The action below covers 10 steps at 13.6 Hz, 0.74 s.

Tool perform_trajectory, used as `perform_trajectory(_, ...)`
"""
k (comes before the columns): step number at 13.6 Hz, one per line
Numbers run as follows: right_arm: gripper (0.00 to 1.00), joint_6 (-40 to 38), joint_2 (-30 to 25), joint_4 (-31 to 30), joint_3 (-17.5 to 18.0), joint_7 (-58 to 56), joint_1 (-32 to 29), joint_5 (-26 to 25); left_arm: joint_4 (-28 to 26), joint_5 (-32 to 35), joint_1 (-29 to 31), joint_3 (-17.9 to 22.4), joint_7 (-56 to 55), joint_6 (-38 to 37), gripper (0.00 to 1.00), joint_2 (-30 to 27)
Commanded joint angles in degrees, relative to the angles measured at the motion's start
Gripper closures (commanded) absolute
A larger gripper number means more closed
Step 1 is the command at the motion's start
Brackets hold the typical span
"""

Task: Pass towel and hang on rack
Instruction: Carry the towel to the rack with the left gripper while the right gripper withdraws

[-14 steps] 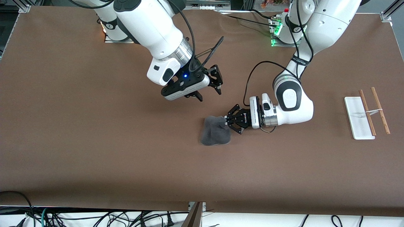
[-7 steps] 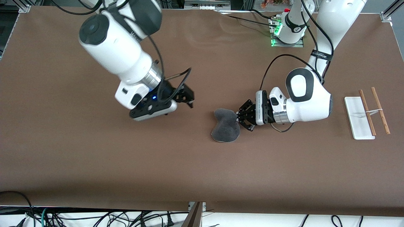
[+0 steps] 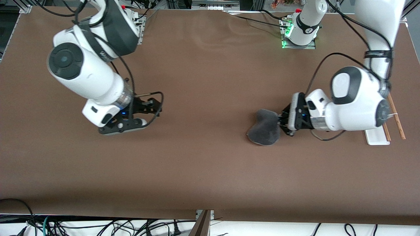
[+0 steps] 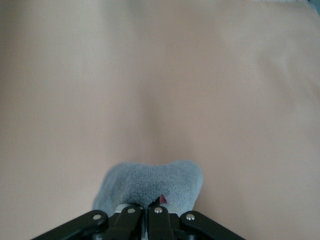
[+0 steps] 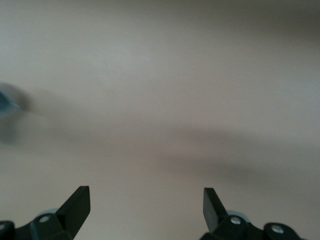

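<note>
- Both arms (image 3: 85, 77) have glossy white shells with black joint caps.
- Silver wrist rings.
- Black grippers (image 3: 154, 106) with bright screw heads.
- Black cables loop along each arm.
- One base (image 3: 300, 32) glows green.

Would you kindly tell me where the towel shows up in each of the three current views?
Front view: the towel hangs from the shut left gripper, between table centre and the rack.
Left wrist view: the towel sits at the bottom centre, just above the jaws.
Right wrist view: not clearly in it.
Shared landmark: the brown table.
</note>
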Motion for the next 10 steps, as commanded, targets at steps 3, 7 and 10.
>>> perform_trajectory(3, 0.0, -3.32, -11.39, -10.55, 0.43, -2.18, -8.25, -5.35, 6.31, 13.73, 5.94, 1.08, -0.75, -10.05, 1.0, 0.44)
perform_trajectory(7, 0.0, -3.75, -16.93, -13.99, -0.98, -2.27, -11.33, -6.06, 10.18, 24.8, 12.18, 2.23, -0.75, -13.49, 1.0, 0.44)
perform_trajectory(10, 0.0, -6.64, -20.0, -15.31, -1.42, -11.01, -13.88, -8.27, 9.31, 30.18, 17.62, 2.58, 1.44, -13.84, 1.0, 1.32)
